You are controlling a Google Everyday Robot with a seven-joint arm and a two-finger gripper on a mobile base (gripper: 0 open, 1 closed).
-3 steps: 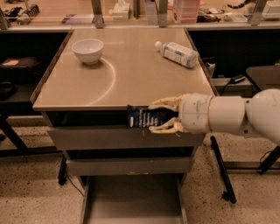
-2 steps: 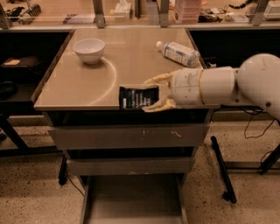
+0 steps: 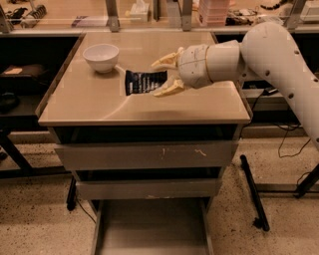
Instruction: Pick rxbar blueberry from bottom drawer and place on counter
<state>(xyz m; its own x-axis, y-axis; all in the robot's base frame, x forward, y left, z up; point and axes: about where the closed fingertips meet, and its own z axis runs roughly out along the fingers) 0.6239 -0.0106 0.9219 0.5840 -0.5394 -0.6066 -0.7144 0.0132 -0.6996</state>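
Note:
My gripper (image 3: 160, 77) reaches in from the right and is shut on the rxbar blueberry (image 3: 143, 81), a flat dark wrapper with small white print. It holds the bar over the middle of the tan counter (image 3: 94, 102), about a hand's width above the surface. The bar sticks out to the left of the cream fingers (image 3: 168, 89). The bottom drawer (image 3: 149, 226) stands pulled open below, its grey floor bare in the part I see.
A white bowl (image 3: 101, 56) stands on the counter's back left, just left of the bar. The two upper grey drawers (image 3: 144, 155) are closed. My white arm (image 3: 269, 50) covers the counter's right rear. A long shelf with clutter (image 3: 139, 10) runs behind.
The gripper has carried the bar up from the drawer fronts, past the counter's front edge, to over the counter's middle near the bowl. The arm now hides the bottle.

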